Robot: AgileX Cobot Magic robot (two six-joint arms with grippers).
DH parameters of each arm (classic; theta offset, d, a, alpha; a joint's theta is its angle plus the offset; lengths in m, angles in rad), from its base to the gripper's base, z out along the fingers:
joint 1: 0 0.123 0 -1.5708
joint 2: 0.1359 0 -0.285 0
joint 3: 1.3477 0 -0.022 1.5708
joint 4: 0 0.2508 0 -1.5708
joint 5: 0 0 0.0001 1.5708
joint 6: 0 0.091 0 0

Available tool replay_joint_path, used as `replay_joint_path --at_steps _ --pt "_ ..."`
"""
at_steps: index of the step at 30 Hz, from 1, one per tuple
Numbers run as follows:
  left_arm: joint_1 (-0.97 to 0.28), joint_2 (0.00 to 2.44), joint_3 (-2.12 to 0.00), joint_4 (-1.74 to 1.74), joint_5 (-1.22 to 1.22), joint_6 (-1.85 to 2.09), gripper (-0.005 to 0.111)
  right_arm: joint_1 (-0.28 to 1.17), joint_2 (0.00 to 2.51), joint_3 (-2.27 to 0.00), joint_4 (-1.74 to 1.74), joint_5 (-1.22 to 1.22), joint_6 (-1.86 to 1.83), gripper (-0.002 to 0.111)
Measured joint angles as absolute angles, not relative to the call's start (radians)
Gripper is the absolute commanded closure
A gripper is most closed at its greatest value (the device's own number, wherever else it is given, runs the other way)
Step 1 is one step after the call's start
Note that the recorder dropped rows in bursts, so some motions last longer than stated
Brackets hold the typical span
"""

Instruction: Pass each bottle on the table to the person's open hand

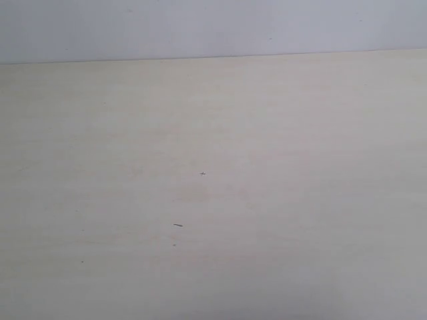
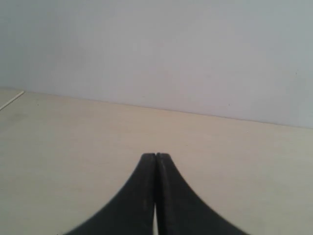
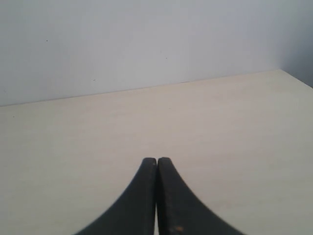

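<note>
No bottle shows in any view, and no person's hand is in sight. The table is a pale beige wood-grain surface with a few tiny dark specks; it also appears in the wrist views as table and table. My left gripper is shut, its black fingers pressed together with nothing between them, well above the table. My right gripper is likewise shut on nothing. Neither arm appears in the exterior view.
A plain pale wall rises behind the table's far edge. The table's right corner edge shows in the right wrist view. A thin seam or strip lies at the table's edge in the left wrist view.
</note>
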State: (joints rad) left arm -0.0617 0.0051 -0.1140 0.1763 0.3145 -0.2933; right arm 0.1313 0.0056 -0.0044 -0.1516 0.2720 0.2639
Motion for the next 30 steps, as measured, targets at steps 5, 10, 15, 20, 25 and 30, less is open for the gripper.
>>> replay_joint_path --at_steps 5,10,15,20,25,30 --pt "-0.062 0.005 -0.082 0.176 0.315 -0.293 0.107 0.131 0.006 -0.004 -0.152 0.272 0.264 0.108" --pt "-0.062 0.005 -0.069 0.176 0.315 -0.293 0.107 0.131 0.006 -0.004 -0.152 0.272 0.264 0.108" --pt "-0.062 0.005 -0.066 0.176 0.324 -0.304 0.107 0.131 0.006 -0.004 -0.152 0.272 0.264 0.108" --pt "-0.062 0.005 -0.066 0.176 0.344 -0.310 0.107 0.131 0.006 -0.004 -0.152 0.272 0.264 0.108" --pt "-0.062 0.005 -0.036 0.176 0.349 -0.310 0.107 0.131 0.006 -0.004 -0.152 0.272 0.264 0.108" --pt "-0.062 0.005 -0.002 0.176 0.368 -0.310 0.107 0.131 0.006 -0.004 -0.152 0.272 0.264 0.108"
